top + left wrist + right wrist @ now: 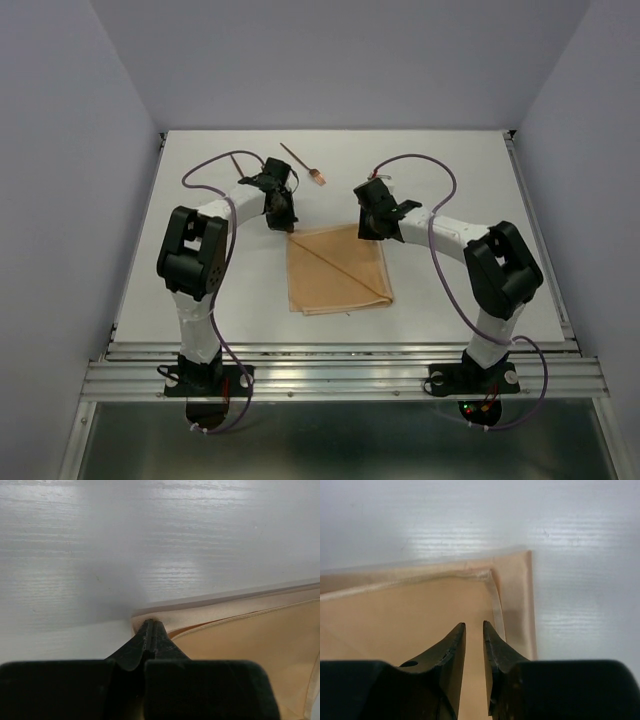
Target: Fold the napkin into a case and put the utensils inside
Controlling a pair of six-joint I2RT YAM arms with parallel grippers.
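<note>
Seen from above, a tan napkin [338, 270] lies folded into a rough square at the centre of a white table [450, 180], with a diagonal crease across it. Two black-and-white robot arms reach in from the bottom of the frame.

The left gripper [284, 222] sits at the napkin's upper left corner. In the left wrist view [149, 630] its jaws are pressed together, and the cloth corner [250, 645] rises to meet their tips, so it appears to be pinching that corner.

The right gripper [367, 232] is at the upper right corner. In the right wrist view [474, 625] its jaws stand slightly apart with nothing between them, just above the cloth [395, 610]. The top layer's edge sits a little inside the layer beneath.

The two utensils lie apart from the napkin near the top of the overhead view: a fork [303, 165] at upper centre and a plain stick [235, 162] to its left, beside the left arm.

The step in hand looks like setting down a fold. To do it well, the left jaws should part before rising, then lift straight up so the corner is not dragged. The layers are soft and likely to slip. The next fold should square the uneven edges, leaving one end open for the utensils.
</note>
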